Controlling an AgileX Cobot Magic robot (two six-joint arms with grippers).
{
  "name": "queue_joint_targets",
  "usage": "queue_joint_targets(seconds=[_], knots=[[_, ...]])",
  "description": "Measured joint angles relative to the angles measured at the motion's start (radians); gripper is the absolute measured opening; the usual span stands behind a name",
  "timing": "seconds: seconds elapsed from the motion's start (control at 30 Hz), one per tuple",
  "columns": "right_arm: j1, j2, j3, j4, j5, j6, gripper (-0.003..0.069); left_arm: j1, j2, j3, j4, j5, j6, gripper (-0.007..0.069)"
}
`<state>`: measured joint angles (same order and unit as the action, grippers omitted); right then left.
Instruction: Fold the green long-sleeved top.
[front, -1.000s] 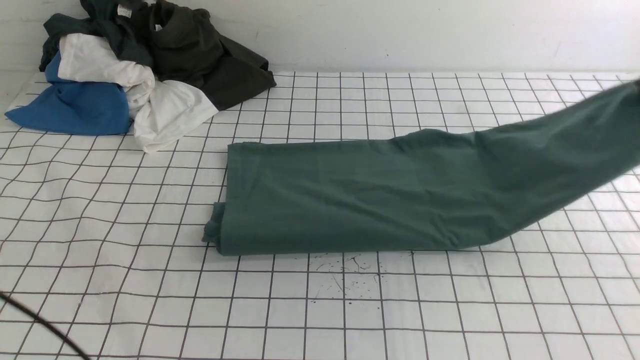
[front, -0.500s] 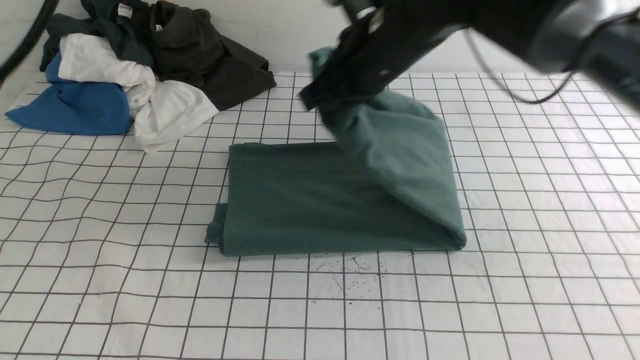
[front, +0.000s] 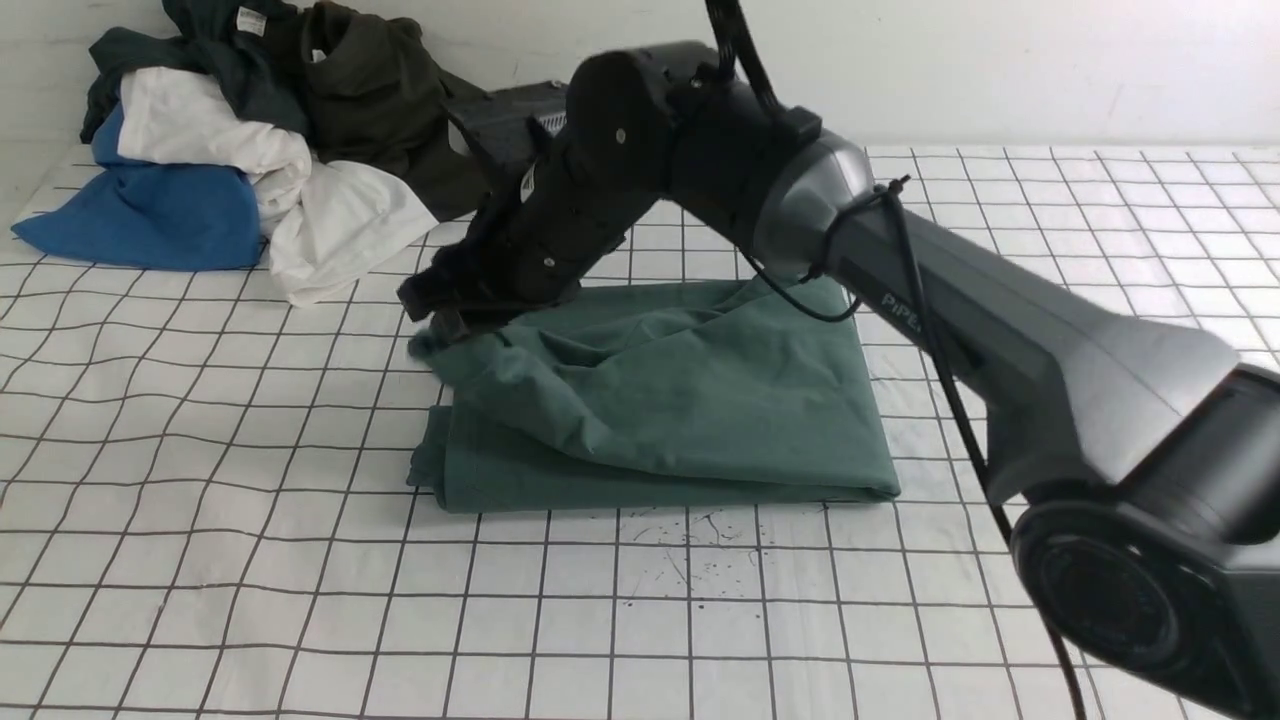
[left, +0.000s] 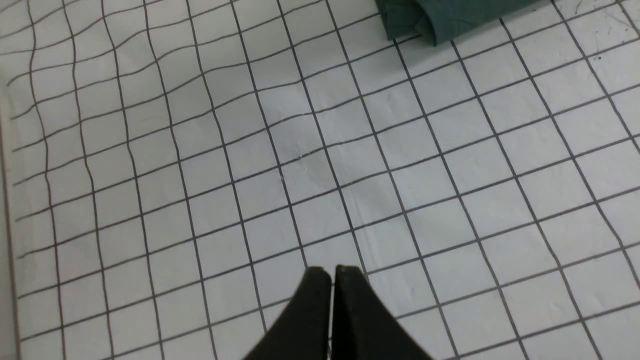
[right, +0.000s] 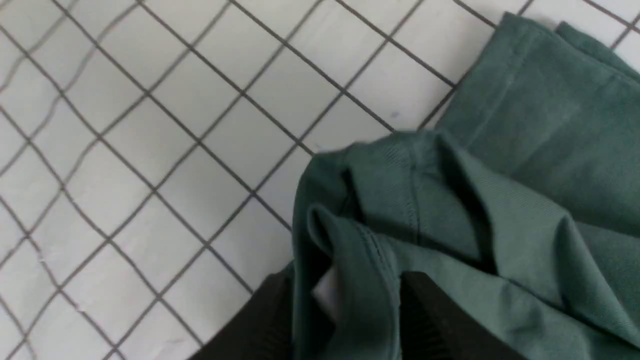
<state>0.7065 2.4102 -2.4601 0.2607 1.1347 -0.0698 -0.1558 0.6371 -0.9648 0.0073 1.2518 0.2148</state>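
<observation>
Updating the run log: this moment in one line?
green top: folded over, upper layer rumpled | right claw: open, hem between jaws | left claw: shut, empty, over table

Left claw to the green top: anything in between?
Nothing visible. The left wrist view shows only bare grid mat between the shut left claw and a corner of the green top. The clothes pile sits at the far left, apart from it.
</observation>
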Motion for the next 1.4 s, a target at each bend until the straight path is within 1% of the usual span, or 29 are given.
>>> queue_joint_targets(seconds=[0.07,0.1,0.17,0.23,0.27,0.3,0.33,0.37,0.47,0.53,0.57,0.6,0.63,0.7,0.73,0.8,0.83,0.9,0.93,0.97,1.0,1.07,1.13,1.17,1.27,1.4], knots=[[0.000,-0.007,-0.069,-0.014,0.087,-0.005,0.0400,-0.015,-0.033,0.025,0.000,-0.026,-0.007,-0.0007],[0.000,-0.014,-0.093,-0.033,0.104,-0.008,0.0412,-0.021,-0.052,0.039,0.000,-0.031,-0.016,-0.0007],[0.000,-0.038,-0.107,-0.065,0.115,-0.008,0.0412,-0.029,-0.097,0.060,-0.007,-0.046,-0.038,-0.0007],[-0.001,-0.078,-0.099,-0.081,0.121,-0.008,0.0395,-0.030,-0.155,0.092,-0.001,-0.060,-0.069,-0.0007],[-0.002,-0.107,-0.087,-0.081,0.123,-0.009,0.0377,-0.030,-0.194,0.106,0.000,-0.068,-0.079,-0.0007],[-0.002,-0.153,-0.058,-0.081,0.123,-0.021,0.0337,-0.030,-0.254,0.134,-0.007,-0.077,-0.094,-0.0007],[-0.002,-0.160,-0.058,-0.081,0.123,-0.023,0.0331,-0.030,-0.254,0.138,-0.007,-0.078,-0.096,-0.0007],[-0.002,-0.214,-0.008,-0.080,0.124,-0.045,0.0279,-0.030,-0.328,0.172,-0.007,-0.086,-0.102,-0.0007],[-0.002,-0.343,0.126,-0.085,0.124,-0.090,0.0154,-0.030,-0.465,0.237,-0.007,-0.135,-0.105,-0.0007],[-0.002,-0.456,0.259,-0.107,0.124,-0.122,0.0058,-0.030,-0.539,0.286,-0.007,-0.179,-0.117,-0.0007],[-0.002,-0.466,0.271,-0.110,0.125,-0.124,0.0051,-0.030,-0.545,0.291,-0.007,-0.183,-0.120,-0.0007],[-0.002,-0.540,0.362,-0.131,0.126,-0.135,0.0017,-0.030,-0.578,0.325,-0.007,-0.209,-0.129,-0.0007],[-0.002,-0.592,0.427,-0.148,0.126,-0.138,0.0003,-0.030,-0.597,0.348,-0.007,-0.224,-0.132,-0.0007],[-0.002,-0.709,0.571,-0.186,0.126,-0.139,-0.0010,-0.030,-0.624,0.392,-0.007,-0.241,-0.138,-0.0007],[-0.002,-0.731,0.583,-0.188,0.126,-0.139,-0.0010,-0.030,-0.625,0.399,-0.007,-0.242,-0.138,-0.0007],[-0.002,-0.842,0.725,-0.210,0.112,-0.137,-0.0013,-0.030,-0.633,0.427,-0.007,-0.244,-0.139,-0.0007],[-0.002,-0.864,0.750,-0.212,0.104,-0.136,-0.0013,-0.030,-0.632,0.431,-0.007,-0.245,-0.139,-0.0007],[-0.002,-1.038,0.930,-0.222,0.000,-0.118,-0.0013,-0.030,-0.634,0.462,-0.016,-0.251,-0.144,-0.0007],[-0.002,-1.038,0.930,-0.224,0.000,-0.118,-0.0013,-0.030,-0.634,0.462,-0.016,-0.251,-0.144,-0.0007],[-0.002,-1.133,1.019,-0.224,-0.071,-0.106,-0.0014,-0.030,-0.634,0.471,-0.018,-0.255,-0.145,-0.0007],[-0.002,-1.157,1.040,-0.226,-0.089,-0.103,-0.0015,-0.030,-0.634,0.471,-0.018,-0.257,-0.145,-0.0007],[-0.002,-1.321,1.179,-0.227,-0.208,-0.094,-0.0014,-0.030,-0.634,0.472,-0.019,-0.262,-0.145,-0.0007],[-0.002,-1.420,1.250,-0.227,-0.277,-0.091,-0.0014,-0.030,-0.634,0.472,-0.020,-0.263,-0.145,-0.0007],[-0.002,-1.420,1.258,-0.227,-0.277,-0.091,-0.0014,-0.030,-0.634,0.472,-0.020,-0.263,-0.145,-0.0007],[-0.002,-1.598,1.405,-0.227,-0.401,-0.059,-0.0014,-0.030,-0.634,0.472,-0.020,-0.263,-0.145,-0.0007],[-0.002,-1.698,1.491,-0.227,-0.454,-0.045,-0.0014,-0.030,-0.634,0.472,-0.020,-0.263,-0.145,-0.0007]])
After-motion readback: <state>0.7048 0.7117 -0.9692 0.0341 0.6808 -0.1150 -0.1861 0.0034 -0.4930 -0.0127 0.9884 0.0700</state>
